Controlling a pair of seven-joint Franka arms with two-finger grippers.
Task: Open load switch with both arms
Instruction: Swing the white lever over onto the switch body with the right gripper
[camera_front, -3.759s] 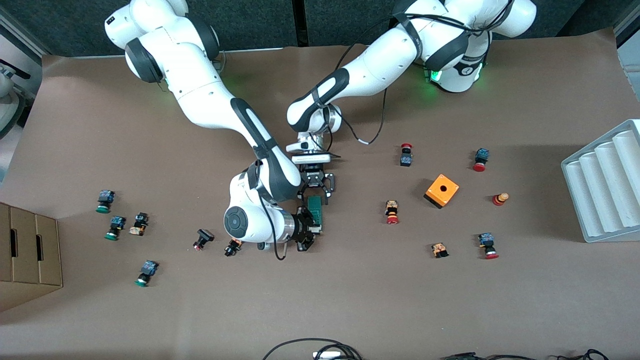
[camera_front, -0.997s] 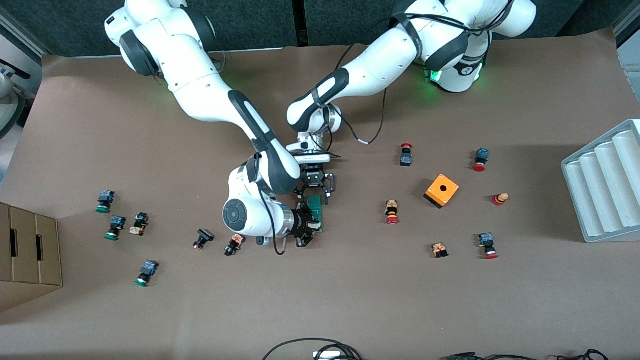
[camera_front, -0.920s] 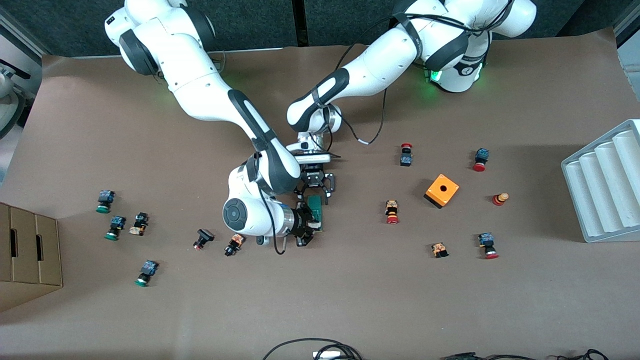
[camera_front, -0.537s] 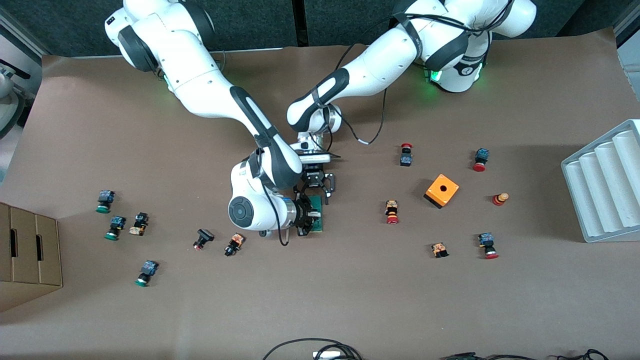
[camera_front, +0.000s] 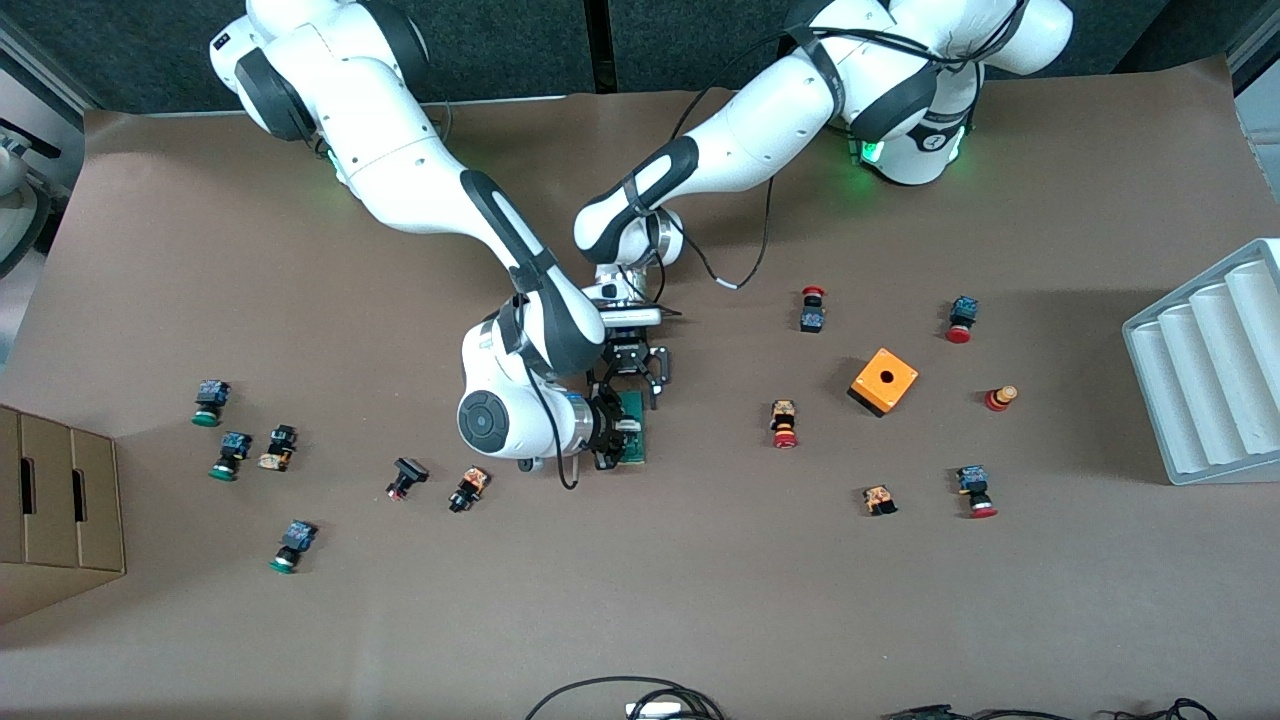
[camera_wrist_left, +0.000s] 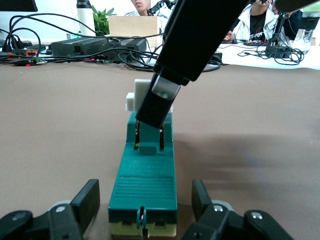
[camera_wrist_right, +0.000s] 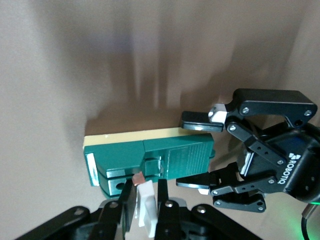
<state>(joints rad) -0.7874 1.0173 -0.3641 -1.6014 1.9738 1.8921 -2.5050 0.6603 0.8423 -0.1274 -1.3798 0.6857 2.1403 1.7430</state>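
The dark-green load switch (camera_front: 632, 432) lies on the brown table mid-way between the arms, cream underside to one side (camera_wrist_right: 150, 160). My left gripper (camera_front: 632, 385) comes in low from the side and is shut on the switch's end farther from the front camera, one finger (camera_wrist_left: 89, 201) on each side. My right gripper (camera_front: 612, 440) reaches in from the right arm's end of the table. It is part open around the switch's white block (camera_wrist_right: 147, 207), which sticks out from the green body (camera_wrist_left: 145, 170) with a copper tip showing.
Red- and green-capped push-buttons lie scattered toward both ends of the table, the closest (camera_front: 468, 489) beside my right wrist. An orange cube (camera_front: 884, 381) and a white ribbed tray (camera_front: 1215, 370) sit toward the left arm's end, a cardboard box (camera_front: 55, 505) at the right arm's end.
My right wrist has shifted a little toward the left gripper, still part open, now around the white block. The left arm has stayed put on the switch.
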